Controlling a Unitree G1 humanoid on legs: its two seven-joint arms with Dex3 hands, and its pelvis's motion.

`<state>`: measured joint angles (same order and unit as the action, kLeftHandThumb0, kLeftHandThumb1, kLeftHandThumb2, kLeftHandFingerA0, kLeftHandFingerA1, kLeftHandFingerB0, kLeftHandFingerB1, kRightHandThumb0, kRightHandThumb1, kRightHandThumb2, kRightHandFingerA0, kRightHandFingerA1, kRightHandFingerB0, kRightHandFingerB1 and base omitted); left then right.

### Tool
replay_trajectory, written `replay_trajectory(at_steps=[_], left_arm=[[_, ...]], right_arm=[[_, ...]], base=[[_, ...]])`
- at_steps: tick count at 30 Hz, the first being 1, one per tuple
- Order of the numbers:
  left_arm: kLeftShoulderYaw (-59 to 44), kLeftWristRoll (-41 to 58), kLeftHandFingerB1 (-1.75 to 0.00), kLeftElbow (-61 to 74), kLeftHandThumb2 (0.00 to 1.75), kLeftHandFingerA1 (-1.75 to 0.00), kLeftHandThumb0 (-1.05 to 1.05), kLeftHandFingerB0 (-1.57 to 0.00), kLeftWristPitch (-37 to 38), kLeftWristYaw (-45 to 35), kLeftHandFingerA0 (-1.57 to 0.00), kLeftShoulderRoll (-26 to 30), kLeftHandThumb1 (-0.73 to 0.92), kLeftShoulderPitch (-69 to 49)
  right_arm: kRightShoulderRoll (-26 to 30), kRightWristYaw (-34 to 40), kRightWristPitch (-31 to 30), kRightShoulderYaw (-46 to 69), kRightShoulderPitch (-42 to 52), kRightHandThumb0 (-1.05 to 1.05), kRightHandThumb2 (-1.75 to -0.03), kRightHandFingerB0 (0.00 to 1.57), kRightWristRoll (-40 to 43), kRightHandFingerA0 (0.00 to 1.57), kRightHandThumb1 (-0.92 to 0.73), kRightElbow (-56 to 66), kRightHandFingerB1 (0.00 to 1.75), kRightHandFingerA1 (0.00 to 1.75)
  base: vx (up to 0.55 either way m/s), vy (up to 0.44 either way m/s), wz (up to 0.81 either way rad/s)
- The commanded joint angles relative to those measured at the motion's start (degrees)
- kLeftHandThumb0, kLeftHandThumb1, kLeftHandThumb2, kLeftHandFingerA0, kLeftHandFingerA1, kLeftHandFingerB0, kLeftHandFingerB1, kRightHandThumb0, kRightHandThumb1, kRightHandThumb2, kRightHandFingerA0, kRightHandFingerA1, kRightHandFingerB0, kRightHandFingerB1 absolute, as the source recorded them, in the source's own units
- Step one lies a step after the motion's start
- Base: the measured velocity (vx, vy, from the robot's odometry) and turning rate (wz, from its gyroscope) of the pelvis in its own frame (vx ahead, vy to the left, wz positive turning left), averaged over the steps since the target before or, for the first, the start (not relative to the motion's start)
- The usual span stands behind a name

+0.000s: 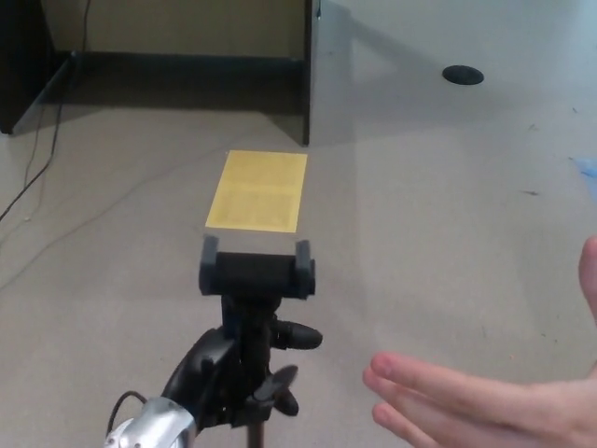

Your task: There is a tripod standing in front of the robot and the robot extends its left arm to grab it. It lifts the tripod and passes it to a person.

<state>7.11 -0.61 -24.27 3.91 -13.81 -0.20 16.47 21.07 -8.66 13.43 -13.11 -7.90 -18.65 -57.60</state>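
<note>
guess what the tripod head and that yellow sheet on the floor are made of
Tripod: its phone-clamp head looks like matte dark plastic, with a dull even surface and moulded corners; the pole could be metal, hard to tell. Yellow sheet: probably paper or thin card, lying flat with a faint fold line across it and no shine.
</note>
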Motion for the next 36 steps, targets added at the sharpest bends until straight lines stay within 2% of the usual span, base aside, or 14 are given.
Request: replay_trajectory(at_steps=[1, 4, 7, 8, 13, 17, 22, 23, 28, 29, 30, 32, 33, 36], left_arm=[[-0.54, -0.9, -1.23, 3.79, 0.78, -1.5, 0.0, -0.67, 3.77, 2.83, -0.8, -0.37, 0.89, -1.97], [-1.05, 0.26, -1.21, 6.68, 0.79, -1.52, -0.02, -0.68, 2.22, 2.24, -0.82, -0.52, 0.88, -2.46], [-1.39, 0.33, -1.19, 9.26, 0.81, -1.5, -0.01, -0.72, 0.58, 2.69, -0.87, -0.9, 0.84, -1.51], [-1.69, 1.0, -1.21, 9.68, 0.81, -1.5, 0.0, -0.75, 0.77, 2.24, -0.9, -1.18, 0.82, -0.98], [-1.82, 1.13, -1.16, 13.62, 0.77, -1.46, -0.03, -0.74, 0.14, 1.53, -0.92, -1.71, 0.83, 2.54], [-1.37, 0.09, -1.17, 22.17, 0.8, -1.42, -0.02, -0.76, -3.83, 1.26, -1.03, -0.67, 0.82, 5.79], [-2.28, 4.56, -1.14, 29.92, 0.85, -1.37, -0.02, -0.82, -13.43, -0.94, -1.08, -0.94, 0.77, 13.74], [-2.42, 4.94, -1.13, 31.35, 0.84, -1.37, -0.03, -0.84, -15.49, -1.02, -1.1, -0.81, 0.77, 15.58], [-3.75, 9.49, -1.08, 35.07, 0.84, -1.37, -0.09, -0.85, -26.65, -2.31, -1.08, -0.69, 0.72, 24.84], [-3.82, 10.1, -1.06, 35.83, 0.84, -1.36, -0.11, -0.87, -29.04, -1.97, -1.09, -1.04, 0.71, 26.61], [-3.76, 10.89, -1.06, 36.53, 0.85, -1.37, -0.14, -0.88, -31.2, -1.92, -1.08, -1.57, 0.7, 29.17], [-3.4, 11.33, -0.81, 37.22, 0.61, -1.14, -0.28, -0.98, -33.85, -1.55, -1.11, -2.45, 0.74, 32.94], [-2.76, 11.24, -1.07, 38.56, 0.86, -1.34, -0.14, -0.88, -35.92, -0.98, -1.09, -3.38, 0.69, 35.67], [-1.95, 11.22, -1.09, 40.56, 0.86, -1.37, -0.1, -0.87, -38.79, 0.07, -1.07, -5.3, 0.69, 39.12]], right_arm=[[1.44, -0.18, -0.11, 0.14, 0.63, -0.47, -0.85, 0.3, -0.14, 0.5, -0.58, 0.09, 0.45, 0.53], [1.23, -0.21, -0.34, 0.07, 0.35, -0.4, -0.62, 0.36, -0.17, 0.6, -0.71, -0.02, 0.32, 0.42], [1.2, -0.51, -1.02, 0.43, -0.4, -0.47, -0.85, 0.3, 0.19, 0.51, -0.59, -0.38, 0.45, 0.53], [1.23, -0.78, -1.29, 0.54, -0.35, -0.4, -0.62, 0.36, 0.35, 0.57, -0.72, -0.09, 0.32, 0.4], [1.87, -0.11, -0.97, 0.18, -1.08, -0.41, -0.61, 0.37, -0.58, 0.57, -0.72, -0.39, 0.32, 0.39], [1.58, -0.29, -1.14, -0.4, -1.32, -0.48, -0.86, 0.3, -0.87, 0.51, -0.59, -0.4, 0.45, 0.53], [2.2, -0.56, -0.91, -0.51, -1.03, -0.42, -0.61, 0.37, -0.94, 0.57, -0.71, -0.51, 0.32, 0.39], [2.17, -0.75, -0.89, -0.4, -0.93, -0.48, -0.85, 0.32, -0.74, 0.5, -0.59, -0.59, 0.45, 0.53], [1.47, -0.61, -0.85, -0.11, -1.34, -0.48, -0.86, 0.32, -0.32, 0.51, -0.59, -1.41, 0.46, 0.54], [1.48, -0.65, -0.81, 0.01, -1.14, -0.41, -0.62, 0.39, -0.18, 0.58, -0.71, -1.25, 0.33, 0.41], [1.55, -0.48, -0.95, -0.06, -0.94, -0.48, -0.87, 0.33, -0.32, 0.48, -0.59, -1.09, 0.47, 0.54], [1.83, -0.26, -0.9, -0.06, -0.92, -0.49, -0.87, 0.34, -0.46, 0.51, -0.58, -1.24, 0.47, 0.55], [2.0, -0.14, -0.38, -0.12, -0.89, -0.48, -0.86, 0.34, -0.57, 0.52, -0.58, -1.18, 0.47, 0.55], [1.93, -0.12, -0.19, -0.03, -1.09, -0.48, -0.86, 0.34, -0.47, 0.53, -0.58, -1.16, 0.47, 0.55]], base=[[0.0, 0.0, 0.0], [0.0, 0.0, 0.0], [0.0, 0.0, 0.0], [0.0, 0.0, 0.0], [0.0, 0.0, 0.0], [0.0, 0.0, 0.0], [0.0, 0.0, 0.0], [0.0, 0.0, 0.0], [0.0, 0.0, 0.0], [0.0, 0.0, 0.0], [0.0, 0.0, 0.0], [0.0, 0.0, 0.0], [0.0, 0.0, 0.0], [0.0, 0.0, 0.0]])
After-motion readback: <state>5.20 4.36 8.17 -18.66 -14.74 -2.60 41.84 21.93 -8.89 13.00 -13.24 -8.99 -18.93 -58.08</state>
